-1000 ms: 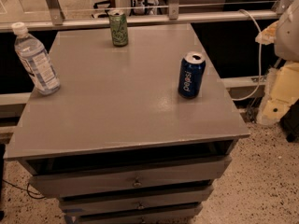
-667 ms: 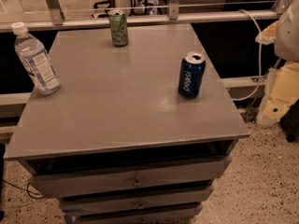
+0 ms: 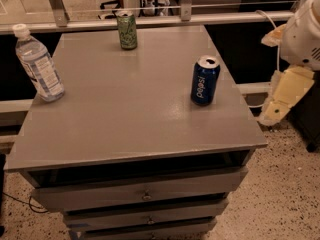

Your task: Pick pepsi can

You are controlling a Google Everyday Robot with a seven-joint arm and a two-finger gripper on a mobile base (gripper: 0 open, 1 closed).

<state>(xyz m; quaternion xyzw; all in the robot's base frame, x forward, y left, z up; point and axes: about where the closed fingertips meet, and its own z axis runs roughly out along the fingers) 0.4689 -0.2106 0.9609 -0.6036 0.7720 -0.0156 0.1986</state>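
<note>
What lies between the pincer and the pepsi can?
In the camera view, nothing stands between them: only bare tabletop right of the pepsi can, then open space to the pincer, which hangs beside the table's right edge.

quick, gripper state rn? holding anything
gripper: beside the table's right edge, apart from the pepsi can, which stands on the table; it is fully open.

The white, rounded robot arm (image 3: 306,31) sits at the far right, off the right side of the grey drawer cabinet (image 3: 135,134). Under it the cream-coloured gripper (image 3: 275,109) hangs slanting down and left, near the cabinet's right edge, not touching it
</note>
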